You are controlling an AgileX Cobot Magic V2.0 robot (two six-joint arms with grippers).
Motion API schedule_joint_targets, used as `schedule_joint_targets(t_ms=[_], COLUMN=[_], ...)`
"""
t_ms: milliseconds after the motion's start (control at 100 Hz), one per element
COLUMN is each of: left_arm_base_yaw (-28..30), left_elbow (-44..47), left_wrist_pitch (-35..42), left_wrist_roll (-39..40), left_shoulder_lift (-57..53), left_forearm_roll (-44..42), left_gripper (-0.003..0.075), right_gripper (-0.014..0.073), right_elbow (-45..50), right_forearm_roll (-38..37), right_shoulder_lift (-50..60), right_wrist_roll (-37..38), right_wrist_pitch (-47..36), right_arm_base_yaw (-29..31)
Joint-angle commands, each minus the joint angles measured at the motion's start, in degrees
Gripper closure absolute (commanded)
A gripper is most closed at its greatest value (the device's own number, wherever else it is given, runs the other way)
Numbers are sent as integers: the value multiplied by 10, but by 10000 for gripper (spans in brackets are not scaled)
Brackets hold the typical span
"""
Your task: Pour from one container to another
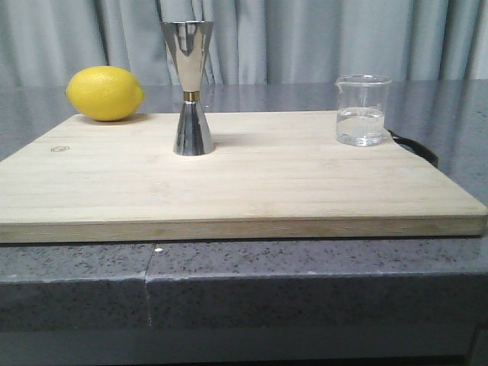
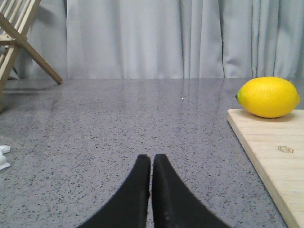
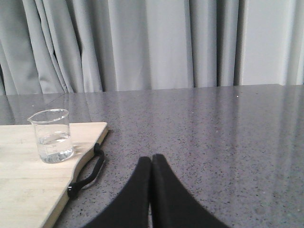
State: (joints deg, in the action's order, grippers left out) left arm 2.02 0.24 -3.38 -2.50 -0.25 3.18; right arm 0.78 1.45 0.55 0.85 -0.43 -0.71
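A small clear glass beaker [image 1: 362,110] [image 3: 51,136], partly filled with clear liquid, stands at the right rear of the wooden cutting board [image 1: 252,183]. The tall steel hourglass jigger [image 1: 189,88] with a gold waist band stands upright left of the board's centre. Neither gripper shows in the front view. My left gripper [image 2: 151,159] is shut and empty above the grey counter, off the board's left side. Equally shut and empty, my right gripper [image 3: 151,159] hangs over the counter to the right of the beaker and the board.
A yellow lemon [image 1: 105,93] [image 2: 268,97] lies at the board's left rear corner. A black strap handle [image 3: 88,173] hangs off the board's right edge. A wooden rack [image 2: 16,38] stands far left. Grey curtains close off the back.
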Motion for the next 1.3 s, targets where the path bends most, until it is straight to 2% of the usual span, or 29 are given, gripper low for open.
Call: schedule_joint_targets(t_ms=[0,1290], left_arm_base_yaw=[0,0], left_elbow=[21,21], left_wrist_pitch=[45,47], left_wrist_roll=[3,3], left_shoulder_lift=[-15,-15], left_forearm_roll=[4,4], left_gripper=[739,739], right_gripper=[661,661], right_elbow=[15,15], right_forearm_roll=[-1,-1], right_shoulder_lift=[11,11], right_wrist_roll=[-3,-3], right_wrist_pitch=[-45,-53], right_arm_base_yaw=[-2,-2])
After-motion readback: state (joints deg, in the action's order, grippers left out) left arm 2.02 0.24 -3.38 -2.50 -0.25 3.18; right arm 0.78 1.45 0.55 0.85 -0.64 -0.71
